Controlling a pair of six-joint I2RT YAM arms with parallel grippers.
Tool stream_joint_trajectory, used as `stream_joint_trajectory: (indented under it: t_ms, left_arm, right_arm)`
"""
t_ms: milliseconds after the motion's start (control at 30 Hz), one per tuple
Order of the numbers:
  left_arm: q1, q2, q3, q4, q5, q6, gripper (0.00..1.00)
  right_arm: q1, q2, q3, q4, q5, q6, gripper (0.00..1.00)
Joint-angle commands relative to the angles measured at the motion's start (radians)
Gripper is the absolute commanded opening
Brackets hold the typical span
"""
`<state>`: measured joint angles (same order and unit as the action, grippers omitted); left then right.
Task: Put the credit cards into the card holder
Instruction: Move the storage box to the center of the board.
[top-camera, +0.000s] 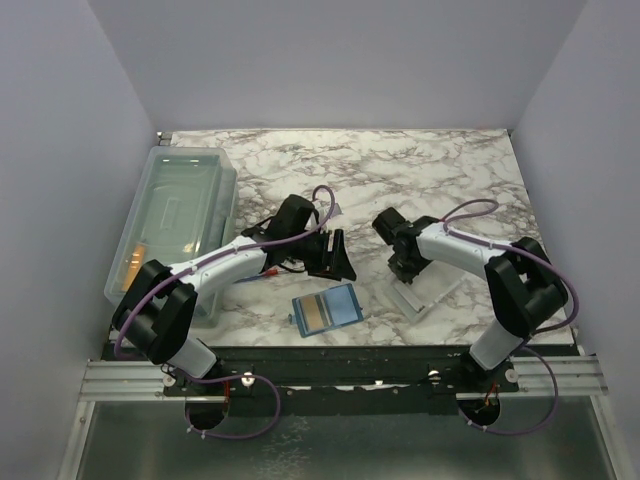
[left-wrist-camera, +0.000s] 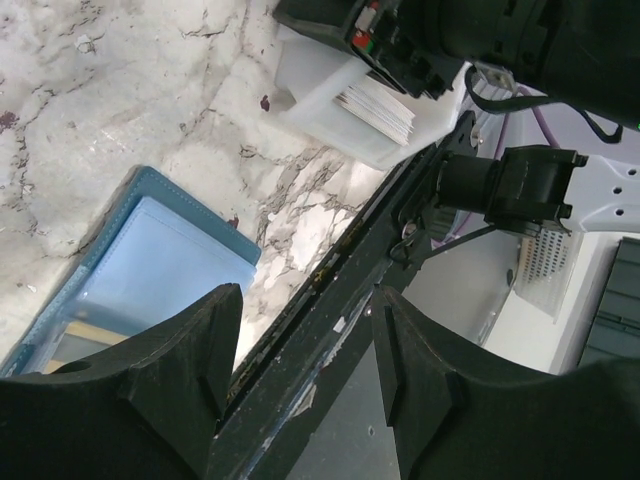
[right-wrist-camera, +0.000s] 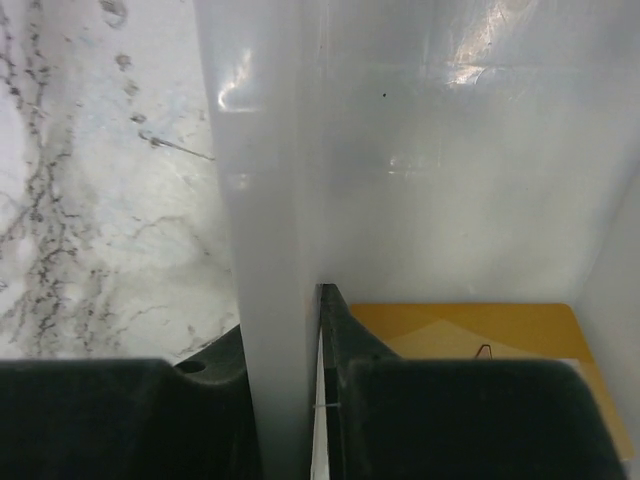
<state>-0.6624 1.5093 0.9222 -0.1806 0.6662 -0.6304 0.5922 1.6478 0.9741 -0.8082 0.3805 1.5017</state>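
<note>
Surface: white-and-grey marble table (top-camera: 400, 170) with plain grey walls on three sides.
Wallet: the blue wallet (top-camera: 340, 305) lies open and flat near the front edge, between the two arms. Its long axis runs left to right, with the right end tipped slightly away from the arms.
Card in wallet: one golden card (top-camera: 314, 315) fills the wallet's left half. The right half shows bare blue.
Card in tray: the right wrist view shows another golden card (right-wrist-camera: 480, 330) flat on the tray floor, its long edge across that view.
Tray: a shallow white tray (top-camera: 440, 295) sits right of the wallet and apart from it.
Left claw: the left claw (top-camera: 335, 268) hangs just behind the wallet, fingers spread wide and holding nothing. Its wrist view shows the wallet's corner past one finger (left-wrist-camera: 170, 370).
Right claw: the right claw (top-camera: 405, 270) is down at the tray's left end. One finger is outside the tray wall and the other inside, so the wall stands between them. They pinch it.
Bin: a large clear bin (top-camera: 225, 190) stands at the far left, partly under the left arm, with something orange inside.
</note>
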Motion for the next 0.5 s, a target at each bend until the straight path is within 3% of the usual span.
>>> stream_joint_trajectory:
  t_ms: [0,467]
  left_arm:
    - [0.011,-0.037,0.061,-0.054,0.014,0.032,0.6]
    - [0.041,0.004,0.095,-0.088,0.009,0.085,0.6]
  right_arm:
    - [-0.026,0.085,0.058,0.115,0.098,0.015,0.09]
    - [-0.132,0.219,0.198,0.13,0.093,0.009,0.09]
